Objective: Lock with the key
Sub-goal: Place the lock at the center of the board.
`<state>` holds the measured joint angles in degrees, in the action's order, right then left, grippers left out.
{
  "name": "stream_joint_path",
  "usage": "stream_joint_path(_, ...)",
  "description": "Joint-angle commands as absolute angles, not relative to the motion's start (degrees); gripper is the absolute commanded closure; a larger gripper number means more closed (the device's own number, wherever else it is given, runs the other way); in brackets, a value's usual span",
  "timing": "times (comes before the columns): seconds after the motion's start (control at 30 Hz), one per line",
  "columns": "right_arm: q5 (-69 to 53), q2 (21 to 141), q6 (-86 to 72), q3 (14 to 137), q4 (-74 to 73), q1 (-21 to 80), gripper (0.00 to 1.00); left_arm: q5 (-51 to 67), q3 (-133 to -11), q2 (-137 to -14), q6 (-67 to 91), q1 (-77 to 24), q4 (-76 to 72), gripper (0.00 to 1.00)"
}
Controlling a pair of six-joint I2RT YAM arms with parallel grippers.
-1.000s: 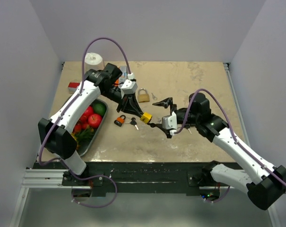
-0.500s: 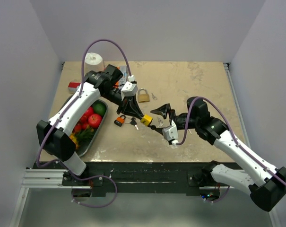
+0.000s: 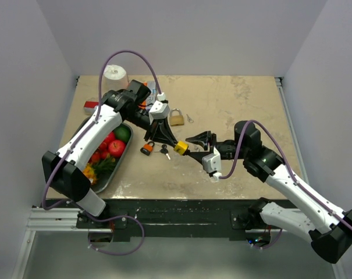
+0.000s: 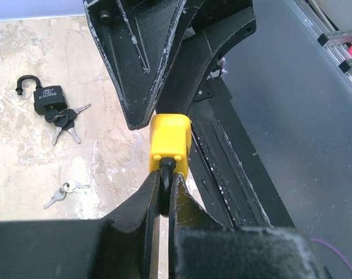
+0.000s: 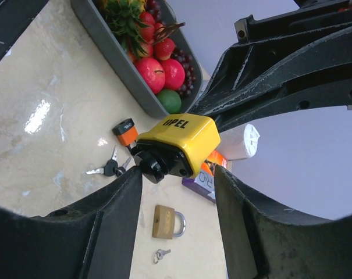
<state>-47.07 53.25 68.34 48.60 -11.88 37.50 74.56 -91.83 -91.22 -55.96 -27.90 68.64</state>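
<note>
The left jaws clench the shackle (image 4: 164,174) of the yellow padlock (image 4: 170,136), holding it off the worktop (image 3: 234,110) with its keyhole facing the right jaws, which stand released either side of the black key (image 5: 151,164), probably ready to grip and turn it.

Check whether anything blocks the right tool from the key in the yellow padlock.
Nothing visible does. The right tool is open, and in its wrist view its fingers frame the black key head sticking out of the yellow padlock. The left tool grips the shackle at the opposite end, clear of the key.
</note>
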Motion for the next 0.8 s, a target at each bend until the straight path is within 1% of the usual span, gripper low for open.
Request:
stream_joint_path(0.0,-47.46,53.08,66.71,49.30,-7.29,37.88,0.46,77.87,-91.32,-88.51,-53.79,-28.65,64.34,1.00)
stream_joint_path(0.17,-48.16,54.05,66.80,50.45,-7.73,37.79,0.52,77.43,-91.05,-88.51,-53.52,-28.74,63.98,1.00)
stream_joint_path(0.4,-48.43,55.81,66.36,51.41,-7.73,37.88,0.55,76.99,-90.35,-87.98,-53.88,-29.27,63.46,1.00)
stream_joint_path(0.53,-48.78,57.30,66.36,52.64,-7.56,37.88,0.61,76.29,-90.35,-88.15,-53.96,-29.62,63.46,1.00)
stream_joint_path(0.6,-49.30,57.83,66.27,53.26,-7.47,37.79,0.61,76.03,-90.44,-88.24,-53.96,-29.71,63.54,1.00)
stream_joint_path(0.77,-49.48,58.88,63.83,54.67,-5.98,38.06,0.71,75.67,-90.27,-88.24,-53.53,-29.71,63.37,1.00)
